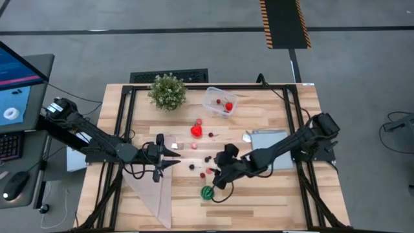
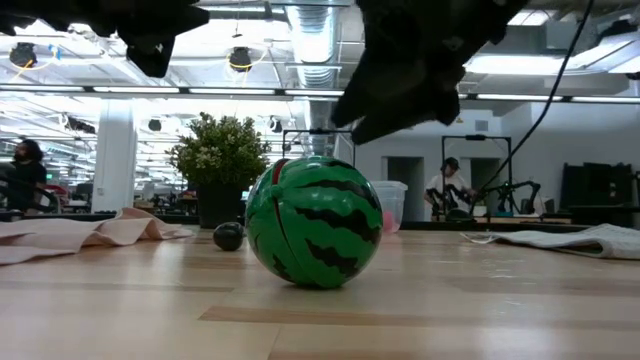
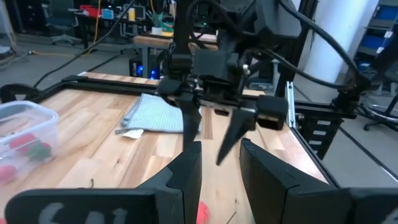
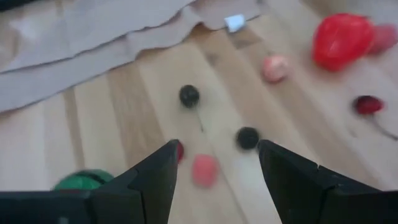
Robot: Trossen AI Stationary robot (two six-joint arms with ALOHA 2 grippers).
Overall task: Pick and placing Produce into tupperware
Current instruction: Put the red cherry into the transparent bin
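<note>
Low view puts the green striped watermelon ball point(image 2: 314, 222) nearest, on the wooden table point(image 1: 272, 200). Right gripper point(image 4: 216, 163) hangs spread above small red and dark toy fruits point(image 4: 204, 169). Left gripper point(image 3: 219, 163), narrowly parted, holds nothing. Farther back stands the clear plastic tub point(image 1: 219, 101).

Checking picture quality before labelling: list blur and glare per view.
Right wrist view: toy fruits like the big red piece are soft. Low view: the watermelon ball is crisp, ceiling lights glare, arms show as silhouettes. Left wrist view: the tub is blurred. High view: evenly lit.
</note>
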